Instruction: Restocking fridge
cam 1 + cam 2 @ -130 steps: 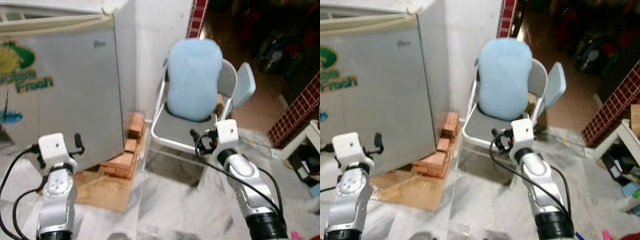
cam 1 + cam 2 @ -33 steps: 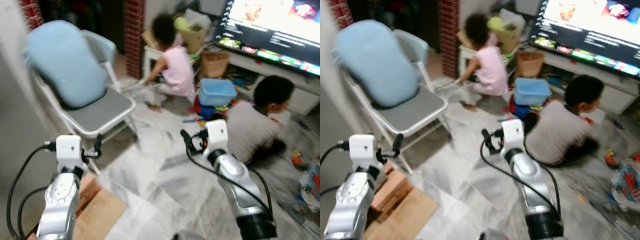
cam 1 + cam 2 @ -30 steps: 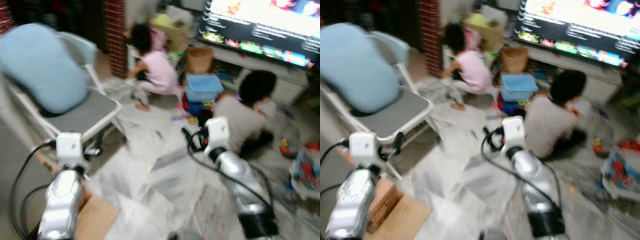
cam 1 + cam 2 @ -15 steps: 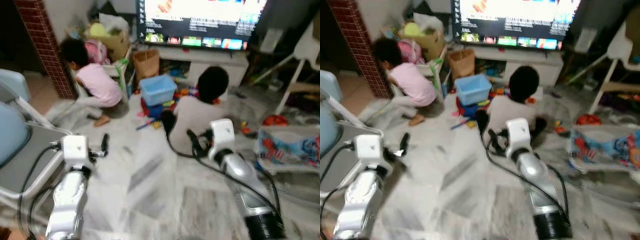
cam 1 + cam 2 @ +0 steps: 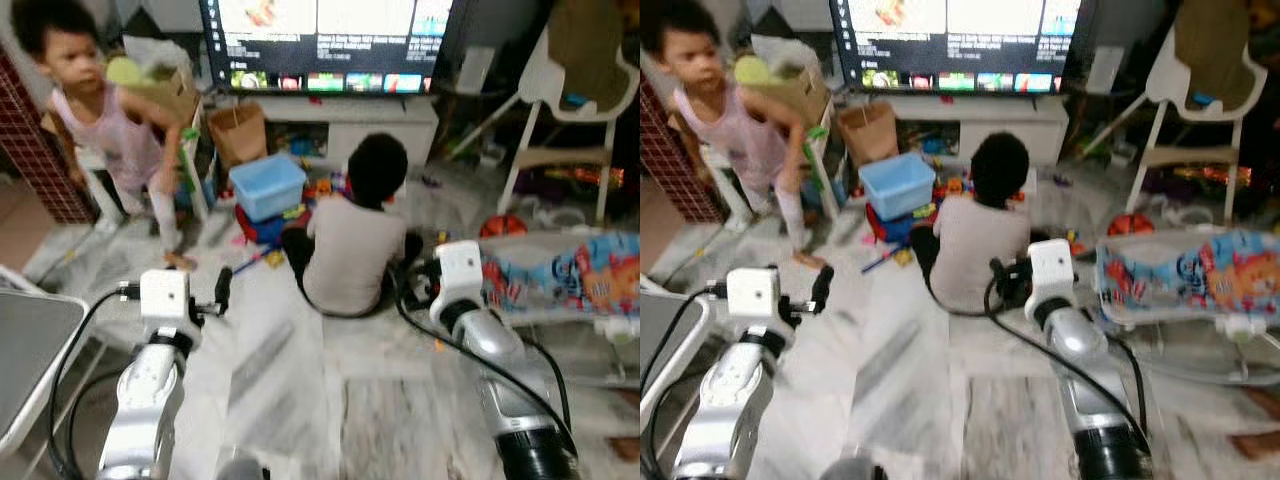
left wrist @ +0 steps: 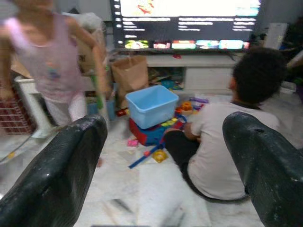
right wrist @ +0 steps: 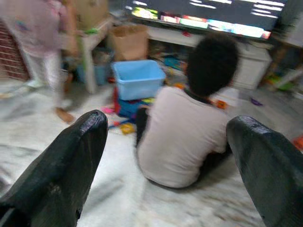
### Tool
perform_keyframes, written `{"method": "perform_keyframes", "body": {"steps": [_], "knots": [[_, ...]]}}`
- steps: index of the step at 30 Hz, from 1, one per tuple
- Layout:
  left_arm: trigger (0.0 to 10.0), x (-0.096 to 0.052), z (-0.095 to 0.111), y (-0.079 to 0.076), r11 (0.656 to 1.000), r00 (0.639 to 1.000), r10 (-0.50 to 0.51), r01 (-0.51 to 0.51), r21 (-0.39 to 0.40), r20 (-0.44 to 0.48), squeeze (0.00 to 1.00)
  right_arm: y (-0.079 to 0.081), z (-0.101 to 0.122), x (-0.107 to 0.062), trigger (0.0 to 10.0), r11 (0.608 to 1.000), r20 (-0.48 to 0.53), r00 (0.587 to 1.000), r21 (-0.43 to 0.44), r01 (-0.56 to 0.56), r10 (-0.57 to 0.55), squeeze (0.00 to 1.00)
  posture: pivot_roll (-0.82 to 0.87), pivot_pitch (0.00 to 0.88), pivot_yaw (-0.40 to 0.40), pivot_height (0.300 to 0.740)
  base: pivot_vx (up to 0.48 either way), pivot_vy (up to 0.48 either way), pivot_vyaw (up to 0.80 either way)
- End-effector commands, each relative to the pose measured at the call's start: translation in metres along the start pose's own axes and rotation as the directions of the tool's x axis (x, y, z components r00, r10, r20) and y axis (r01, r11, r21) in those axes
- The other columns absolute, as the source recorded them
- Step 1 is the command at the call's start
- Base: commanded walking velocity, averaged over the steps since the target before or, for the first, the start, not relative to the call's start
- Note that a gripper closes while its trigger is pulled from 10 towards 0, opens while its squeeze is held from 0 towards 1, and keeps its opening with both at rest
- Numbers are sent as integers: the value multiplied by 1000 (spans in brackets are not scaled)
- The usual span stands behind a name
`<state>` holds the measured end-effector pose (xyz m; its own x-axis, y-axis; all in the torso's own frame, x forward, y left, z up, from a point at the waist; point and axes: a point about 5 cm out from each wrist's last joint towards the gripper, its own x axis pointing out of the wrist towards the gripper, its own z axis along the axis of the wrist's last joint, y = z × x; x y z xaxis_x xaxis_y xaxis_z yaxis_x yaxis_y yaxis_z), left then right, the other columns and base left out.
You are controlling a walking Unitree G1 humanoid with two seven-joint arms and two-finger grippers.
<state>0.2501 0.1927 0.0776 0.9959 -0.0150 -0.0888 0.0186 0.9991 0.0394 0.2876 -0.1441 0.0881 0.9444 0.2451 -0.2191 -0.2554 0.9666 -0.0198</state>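
Fingers spread wide and empty on both: in the eye views we see left gripper [image 5: 222,290] and right gripper [image 5: 1006,281] raised over marble floor [image 5: 290,370]. No fridge here. A seated person [image 5: 352,245] faces the TV [image 5: 320,40]; another stands [image 5: 110,140] beside a blue bin [image 5: 267,185]. Left wrist view: fingers [image 6: 61,165] frame the bin. Right wrist view: fingers [image 7: 61,156] frame the seated person.
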Motion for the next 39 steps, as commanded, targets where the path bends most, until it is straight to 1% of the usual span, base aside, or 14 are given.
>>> {"method": "perform_keyframes", "body": {"steps": [1,9,15,23,30,35,39], "knots": [[10000,2,4,-2,1000,1000,-15,15,0,18,0,-6,6,-1,10000,1000,17,1000,-16,20,-20,0,23,0,-35,740,428,0,0],[10000,2,4,-2,1000,1000,-15,15,2,18,0,-10,6,-5,10000,999,17,999,-14,34,-34,0,19,0,-32,740,447,0,0],[10000,3,4,-1,1000,1000,-7,7,1,16,0,-11,4,-7,10000,999,7,999,-14,41,-41,0,20,0,-32,740,0,0,0],[10000,3,5,-1,1000,1000,-8,8,7,25,0,-11,5,-8,10000,999,5,999,-18,37,-37,0,22,0,-35,740,0,0,-695],[10000,2,4,-1,1000,1000,-5,5,7,23,0,-14,5,-15,10000,999,0,999,-19,42,-42,0,20,0,-38,740,0,-289,-63],[10000,2,4,1,1000,1000,3,-3,6,20,0,-21,1,-27,10000,997,-14,997,-15,81,-82,0,14,0,-37,740,247,-390,0],[10000,2,3,2,1000,1000,6,-6,5,14,0,-22,-1,-31,10000,995,-24,995,-4,99,-99,0,10,0,-34,740,251,-373,0]]}}
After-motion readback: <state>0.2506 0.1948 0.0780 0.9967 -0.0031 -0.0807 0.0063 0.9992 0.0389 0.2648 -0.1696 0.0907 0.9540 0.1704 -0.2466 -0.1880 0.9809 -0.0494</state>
